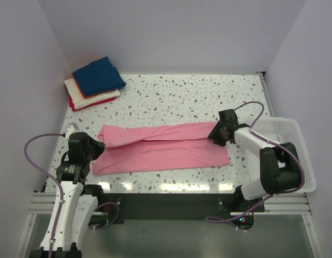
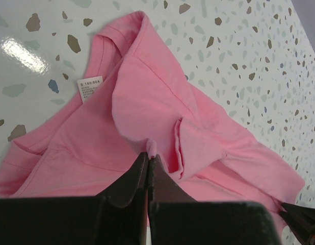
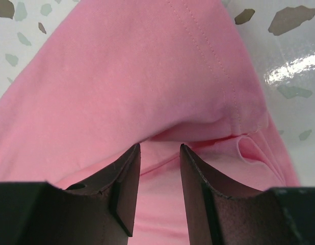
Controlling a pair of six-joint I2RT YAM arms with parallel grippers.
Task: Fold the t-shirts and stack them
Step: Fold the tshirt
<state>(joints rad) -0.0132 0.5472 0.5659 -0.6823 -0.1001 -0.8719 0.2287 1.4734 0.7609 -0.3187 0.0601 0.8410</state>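
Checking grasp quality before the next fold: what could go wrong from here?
The left fingers are shut on only a thin pinch of the pink shirt; it may slip on a lift.
The right fingers are open astride a layered fold; closing may catch just the top layer and skew the fold.
The bunched sleeve near the left fingers could get creased in.

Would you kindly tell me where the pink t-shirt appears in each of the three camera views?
Top external: the pink t-shirt lies stretched left to right across the middle of the speckled tabletop.
Left wrist: it fills the centre and bottom, its white label at left.
Right wrist: it covers nearly the whole picture.
Shared landmark: the speckled tabletop, visible beside the shirt in every view.
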